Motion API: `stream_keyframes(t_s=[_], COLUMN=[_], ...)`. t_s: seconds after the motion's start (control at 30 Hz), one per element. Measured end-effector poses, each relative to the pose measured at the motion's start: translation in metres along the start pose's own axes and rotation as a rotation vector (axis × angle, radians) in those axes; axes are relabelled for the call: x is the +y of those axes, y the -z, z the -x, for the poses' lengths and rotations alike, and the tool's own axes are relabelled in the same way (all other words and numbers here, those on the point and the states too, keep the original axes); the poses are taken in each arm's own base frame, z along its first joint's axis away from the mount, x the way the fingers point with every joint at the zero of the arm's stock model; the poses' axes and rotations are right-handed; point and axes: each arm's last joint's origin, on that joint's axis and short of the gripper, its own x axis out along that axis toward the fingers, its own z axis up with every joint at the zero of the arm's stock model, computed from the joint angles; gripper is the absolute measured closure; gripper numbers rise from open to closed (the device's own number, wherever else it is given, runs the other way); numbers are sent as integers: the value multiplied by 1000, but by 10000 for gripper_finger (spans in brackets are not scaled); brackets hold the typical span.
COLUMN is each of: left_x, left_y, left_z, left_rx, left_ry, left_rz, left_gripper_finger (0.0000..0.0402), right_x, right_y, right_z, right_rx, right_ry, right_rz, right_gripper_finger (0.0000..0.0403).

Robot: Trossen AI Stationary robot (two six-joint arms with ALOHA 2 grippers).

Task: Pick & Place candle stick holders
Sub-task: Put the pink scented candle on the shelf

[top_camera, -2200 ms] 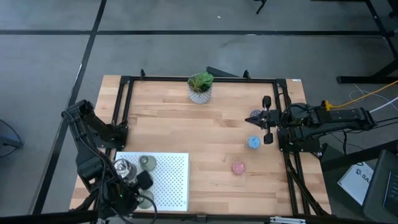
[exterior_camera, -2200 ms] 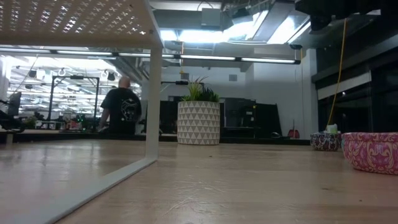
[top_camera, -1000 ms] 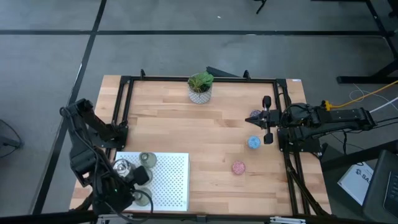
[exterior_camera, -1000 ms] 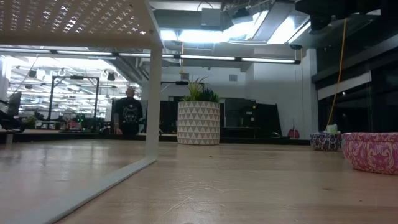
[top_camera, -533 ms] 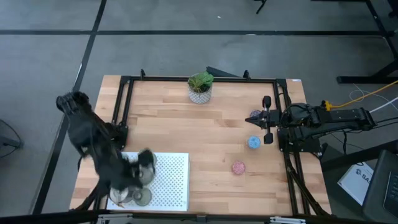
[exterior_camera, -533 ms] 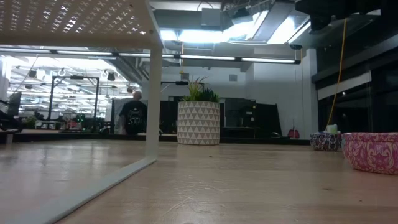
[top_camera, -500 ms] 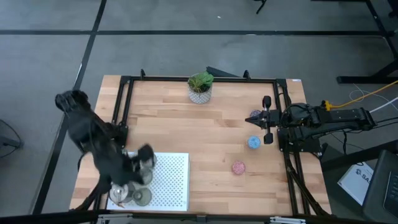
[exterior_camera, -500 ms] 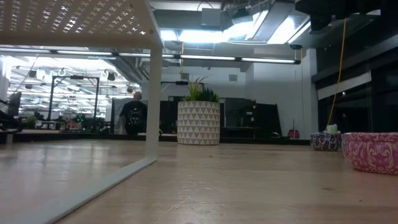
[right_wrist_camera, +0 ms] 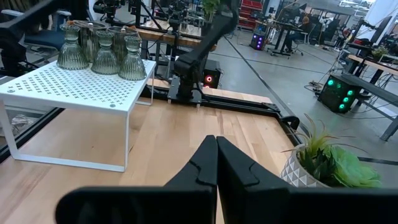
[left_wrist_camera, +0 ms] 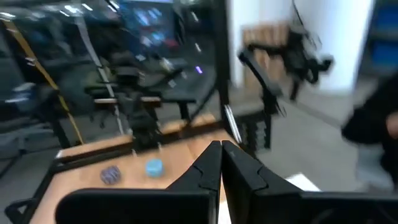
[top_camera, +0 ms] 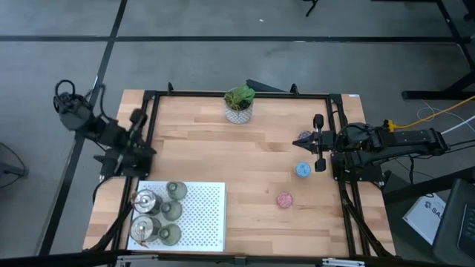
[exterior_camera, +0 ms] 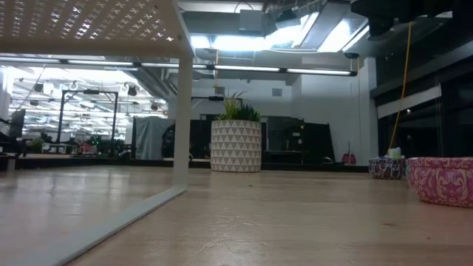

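Glass and metal are what I am dealing with. Five candle holders sit on the white perforated shelf (top_camera: 204, 215) at the near left of the desk (top_camera: 245, 156): two shiny silver holders (top_camera: 145, 200) and three olive-grey holders (top_camera: 177, 191), ribbed and glassy. On the right lie the purple holder (top_camera: 303, 142) farthest, the blue holder (top_camera: 303, 170) just nearer, and the pink holder (top_camera: 285, 199) nearest. My left gripper (left_wrist_camera: 221, 163) hangs at the left edge, jaws pressed together, holding nothing. My right gripper (right_wrist_camera: 216, 155) waits beside the purple holder, jaws also shut and empty. I judge these holders light, stiff, slippery and breakable; I would pinch across the rim or the narrow waist, gently.
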Motion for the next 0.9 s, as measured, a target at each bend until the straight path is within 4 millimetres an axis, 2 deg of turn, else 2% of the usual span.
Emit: stream_keyframes(t_s=[0.23, 0.43, 0.53, 0.67, 0.8, 0.9], left_x=[13, 12, 8, 6, 4, 3], left_y=[76, 134, 149, 159, 158, 166], left_z=[28, 31, 18, 9, 7, 1], left_rx=[-137, -275, -237, -254, -294, -292], left_ry=[-224, -257, -346, -380, -314, -321], left_rz=[152, 125, 107, 116, 102, 87], left_gripper_finger=[395, 395, 395, 395, 395, 395], right_x=[0, 0, 0, 0, 0, 0], right_y=[0, 0, 0, 0, 0, 0], right_z=[0, 0, 0, 0, -1, -1], right_rx=[0, 0, 0, 1, 3, 4], right_ry=[0, 0, 0, 2, 3, 3], right_rz=[0, 0, 0, 0, 0, 0], right_gripper_finger=[402, 402, 402, 402, 402, 402])
